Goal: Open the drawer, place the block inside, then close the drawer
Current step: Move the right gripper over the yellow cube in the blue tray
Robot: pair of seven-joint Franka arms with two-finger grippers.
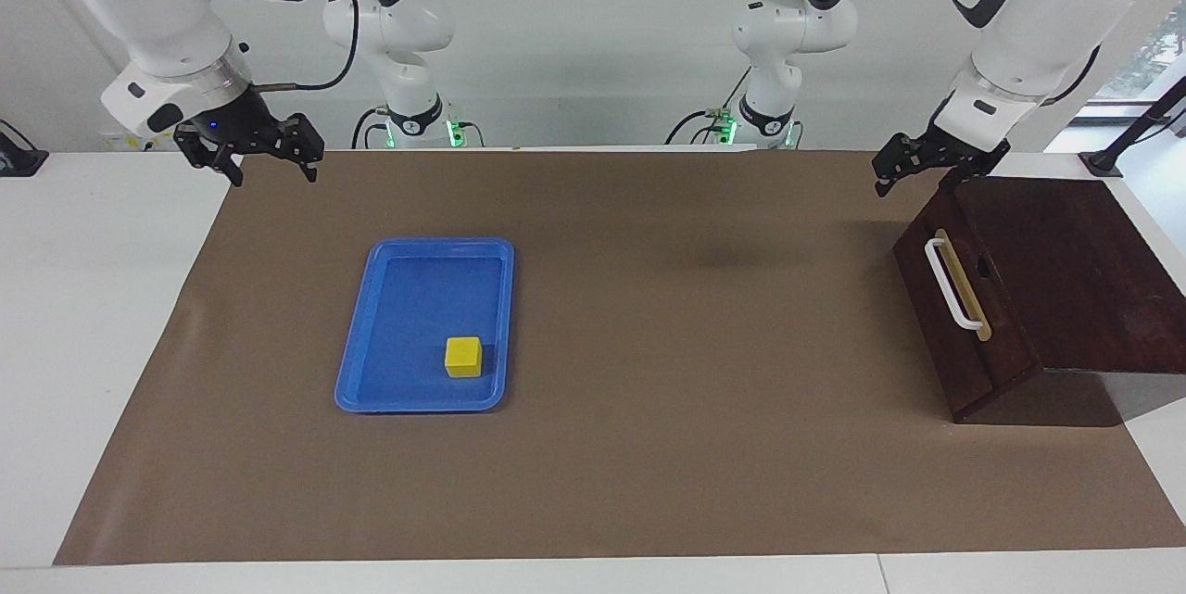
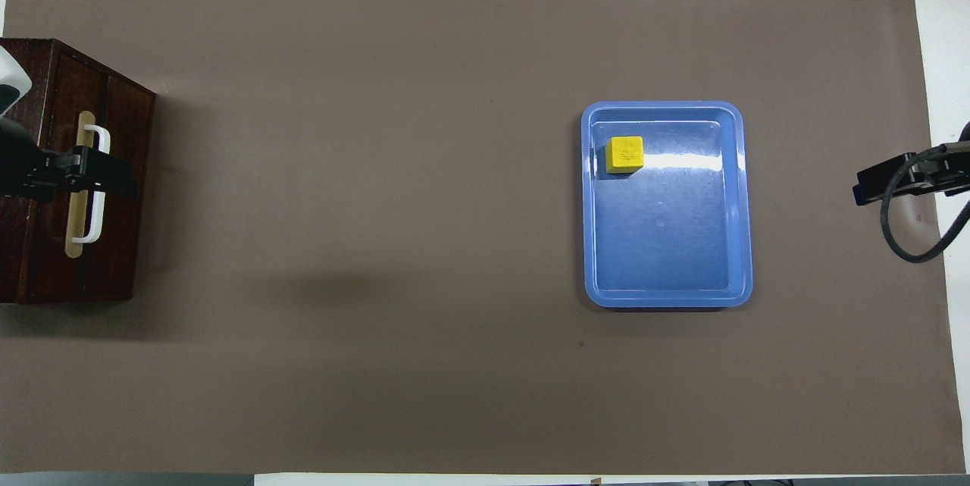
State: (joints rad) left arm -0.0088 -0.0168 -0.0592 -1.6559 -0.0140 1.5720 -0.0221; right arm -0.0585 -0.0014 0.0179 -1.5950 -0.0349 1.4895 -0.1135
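Note:
The dark brown drawer (image 1: 1010, 297) stands shut at the left arm's end of the table, its white bar handle (image 1: 952, 284) facing the table's middle. It also shows in the overhead view (image 2: 76, 243), as does the handle (image 2: 97, 202). The yellow block (image 1: 463, 357) lies in the blue tray (image 1: 408, 297), in the corner farther from the robots; it shows in the overhead view (image 2: 624, 155) too. My left gripper (image 1: 917, 179) hangs open and empty above the drawer's front top edge, clear of the handle. My right gripper (image 1: 271, 172) is open and empty, raised over the mat's edge at the right arm's end.
A brown mat (image 1: 695, 390) covers most of the white table. The blue tray (image 2: 667, 243) sits toward the right arm's end. From overhead, the left gripper (image 2: 114, 175) covers the handle's middle and the right gripper (image 2: 864, 186) is beside the tray.

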